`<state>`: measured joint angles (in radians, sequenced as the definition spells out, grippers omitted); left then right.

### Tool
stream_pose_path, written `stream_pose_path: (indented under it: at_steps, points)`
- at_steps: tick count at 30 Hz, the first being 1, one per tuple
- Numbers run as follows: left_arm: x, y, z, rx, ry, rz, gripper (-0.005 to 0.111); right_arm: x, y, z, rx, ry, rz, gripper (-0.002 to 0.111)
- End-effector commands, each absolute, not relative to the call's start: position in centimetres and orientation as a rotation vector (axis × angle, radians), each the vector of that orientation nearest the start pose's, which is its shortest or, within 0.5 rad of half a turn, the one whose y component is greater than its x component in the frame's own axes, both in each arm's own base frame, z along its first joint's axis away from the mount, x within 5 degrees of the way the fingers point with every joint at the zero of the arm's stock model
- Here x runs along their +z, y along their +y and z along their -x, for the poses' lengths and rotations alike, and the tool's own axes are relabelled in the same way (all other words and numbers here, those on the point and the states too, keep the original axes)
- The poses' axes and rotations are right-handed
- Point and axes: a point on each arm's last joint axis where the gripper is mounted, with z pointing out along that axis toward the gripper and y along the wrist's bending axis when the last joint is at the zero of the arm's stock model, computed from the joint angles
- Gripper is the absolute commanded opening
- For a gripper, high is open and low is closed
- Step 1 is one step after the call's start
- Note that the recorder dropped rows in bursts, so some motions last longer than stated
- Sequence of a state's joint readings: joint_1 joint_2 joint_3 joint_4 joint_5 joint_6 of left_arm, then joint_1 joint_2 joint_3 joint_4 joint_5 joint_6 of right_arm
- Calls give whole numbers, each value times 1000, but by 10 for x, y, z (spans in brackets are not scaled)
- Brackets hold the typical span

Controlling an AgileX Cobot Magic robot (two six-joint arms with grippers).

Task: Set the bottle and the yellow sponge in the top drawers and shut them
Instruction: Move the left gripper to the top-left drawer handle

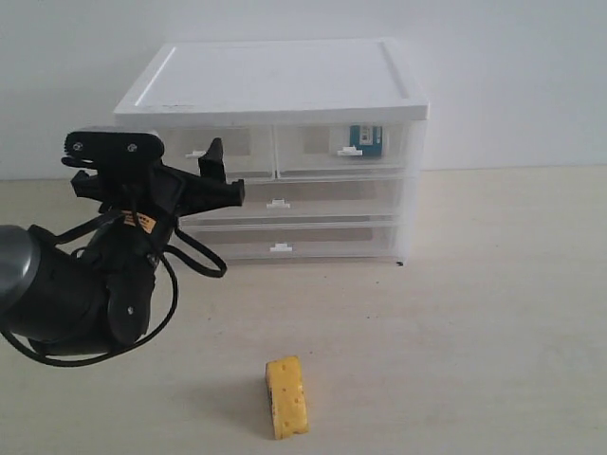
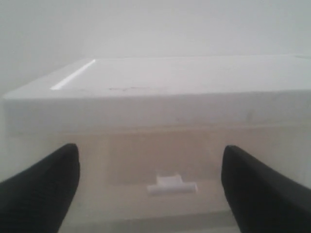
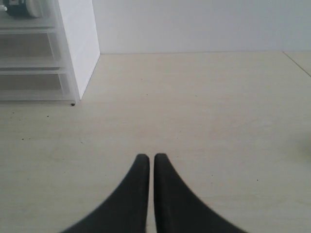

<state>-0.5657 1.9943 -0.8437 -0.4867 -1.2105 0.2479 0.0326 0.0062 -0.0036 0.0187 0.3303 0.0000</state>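
exterior, bottle (image 1: 365, 139): teal-and-white label, inside the right one of the top drawers (image 1: 343, 150), drawer looks shut
exterior, yellow sponge (image 1: 286, 396): porous yellow block on the table (image 1: 493, 313), well apart from the cabinet (image 1: 275, 85)
exterior, left gripper (image 1: 224, 174): raised, level with the left top drawer front
left wrist, left gripper (image 2: 150, 150): jaws wide, nothing between, facing tab handle (image 2: 171, 184)
right wrist, right gripper (image 3: 148, 158): fingers pressed together, empty, over bare table
right wrist, bottle (image 3: 19, 7): partly visible in top drawer

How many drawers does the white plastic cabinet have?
4. Two half-width ones on top: the top left drawer and the top right drawer, with the bottle inside. Below them are the middle full-width drawer and the bottom full-width drawer. None seems hidden.
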Motion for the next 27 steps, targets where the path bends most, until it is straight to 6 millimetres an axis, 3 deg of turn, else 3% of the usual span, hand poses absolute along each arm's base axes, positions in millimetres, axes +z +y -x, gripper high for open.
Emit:
stream_pose_path:
  at_steps: [1,5,14,27]
  points:
    - [168,-166,-347,-80,1492,-85,74,184,2,-54,40,1806,15,1]
    - [168,-168,-351,-86,1512,-90,74,184,2,-54,40,1806,15,1]
    - [143,-171,-352,-72,1574,-115,74,184,2,-54,40,1806,15,1]
    - [151,-175,-347,-88,1490,-92,70,184,2,-54,40,1806,15,1]
